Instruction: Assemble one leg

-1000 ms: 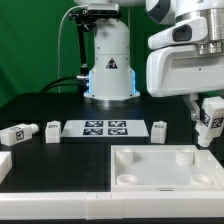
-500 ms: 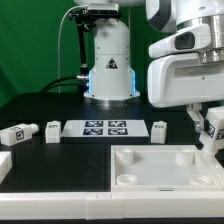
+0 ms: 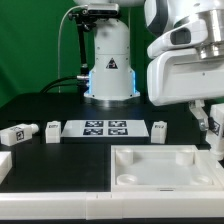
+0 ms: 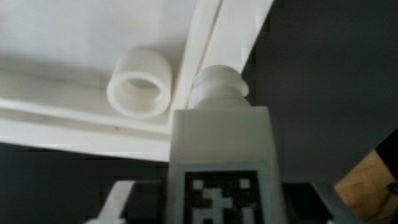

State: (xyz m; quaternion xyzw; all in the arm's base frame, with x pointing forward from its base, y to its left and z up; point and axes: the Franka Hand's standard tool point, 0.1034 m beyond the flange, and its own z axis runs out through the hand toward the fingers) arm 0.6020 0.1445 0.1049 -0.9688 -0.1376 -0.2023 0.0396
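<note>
My gripper (image 3: 211, 120) is shut on a white leg (image 3: 213, 130) at the exterior view's right edge, just above the far right corner of the large white tray-like piece (image 3: 150, 178). In the wrist view the held leg (image 4: 221, 150) runs out from between my gripper's jaws (image 4: 222, 207), with its tag facing the camera. Its round tip hangs beside a round white socket (image 4: 141, 84) on the tray-like piece (image 4: 71, 60). Whether the tip touches the piece I cannot tell.
Loose legs lie on the black table: one (image 3: 18, 132) and another (image 3: 53, 129) at the left, one (image 3: 159, 128) to the right of the marker board (image 3: 106, 127). A white part (image 3: 4, 163) lies at the left edge. The robot base (image 3: 110, 60) stands behind.
My gripper has moved toward the exterior view's right with the leg in it, and the leg is now partly cut off by the frame edge.
</note>
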